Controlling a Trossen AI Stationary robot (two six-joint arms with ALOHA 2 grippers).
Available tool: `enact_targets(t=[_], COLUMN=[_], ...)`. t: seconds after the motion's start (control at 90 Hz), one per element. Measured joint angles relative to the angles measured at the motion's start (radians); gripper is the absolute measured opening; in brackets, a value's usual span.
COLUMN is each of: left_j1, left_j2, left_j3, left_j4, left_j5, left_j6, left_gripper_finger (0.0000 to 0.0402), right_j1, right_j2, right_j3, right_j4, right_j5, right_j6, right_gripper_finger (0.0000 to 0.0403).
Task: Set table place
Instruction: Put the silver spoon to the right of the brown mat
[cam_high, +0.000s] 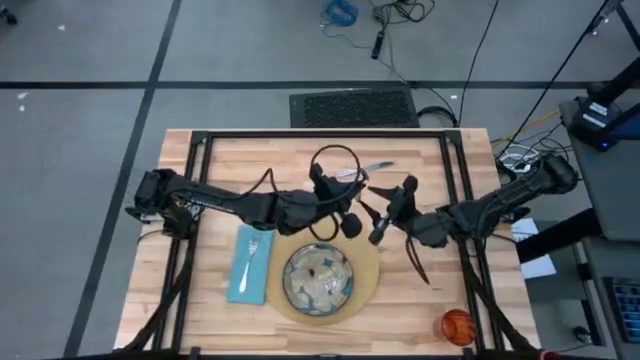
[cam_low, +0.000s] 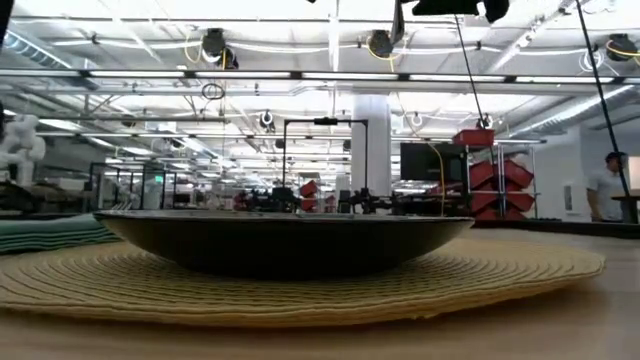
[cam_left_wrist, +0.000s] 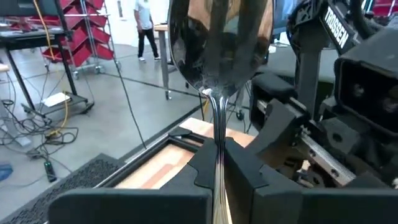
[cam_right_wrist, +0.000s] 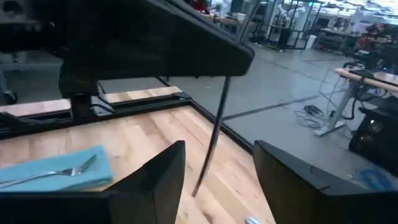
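Both arms are reaching in over the middle of the bench, above the far side of the place setting. The left gripper is hanging over the bench centre with its fingers clenched on the thin stem of the spoon; in the left wrist view the bowl of the spoon is standing up large and shiny above the fingers, with the other arm's dark housing close beside it. The right gripper is sitting just beside the left one, facing it, its fingers spread apart and grasping nothing; a thin dark rod, whose identity I cannot tell, is hanging down between them.

On the near half of the bench the round tan placemat is lying flat, and the speckled grey dish is resting in its middle. The teal napkin is lying just beside the placemat on its left, with the fork lying lengthwise on top of it. The knife is lying on the far part of the bench, beyond the grippers. The orange cup is standing near the front right corner, well apart from the placemat. In the low view the dish is filling the middle, sitting on the woven mat
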Motion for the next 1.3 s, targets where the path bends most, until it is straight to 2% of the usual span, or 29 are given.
enact_targets(t=[0.289,0.411,0.5,0.589,0.711,0.767,1.011,1.144,1.233,1.3], left_j1=[0.0,0.001,0.001,0.001,0.001,0.0,0.0,0.0,0.003,0.006], left_j2=[0.0,0.0,0.0,0.0,0.0,0.0,0.001,0.0,-0.015,-0.027], left_j3=[0.0,0.0,0.0,0.0,0.0,-0.001,-0.001,-0.002,-0.001,-0.001], left_j4=[0.011,0.015,0.015,0.015,0.014,0.009,-0.02,-0.016,-0.072,-0.12], left_j5=[0.031,0.085,0.091,0.104,0.106,0.11,0.13,0.153,0.168,0.168], left_j6=[-0.02,-0.029,-0.029,-0.029,-0.029,-0.028,-0.02,-0.075,-0.124,-0.106], left_gripper_finger=[0.0,0.0,0.0,0.0,0.0,0.0,0.0005,0.0032,0.0052,0.0067], right_j1=[-0.022,-0.022,-0.025,-0.03,-0.041,-0.046,-0.067,-0.072,-0.072,-0.072], right_j2=[0.002,0.002,0.002,0.002,0.002,0.002,0.001,0.0,-0.005,-0.015], right_j3=[0.0,0.0,0.0,0.0,0.0,0.0,0.0,0.004,0.01,0.018], right_j4=[0.035,0.064,0.063,0.052,0.02,0.012,-0.027,-0.034,-0.037,-0.044], right_j5=[-0.033,-0.081,-0.086,-0.107,-0.146,-0.155,-0.207,-0.217,-0.217,-0.216], right_j6=[-0.02,-0.057,-0.058,-0.06,-0.061,-0.066,-0.04,-0.045,-0.053,-0.056], right_gripper_finger=[0.018,0.018,0.0169,0.0137,0.0037,0.0014,0.0001,0.0001,0.0001,0.0])
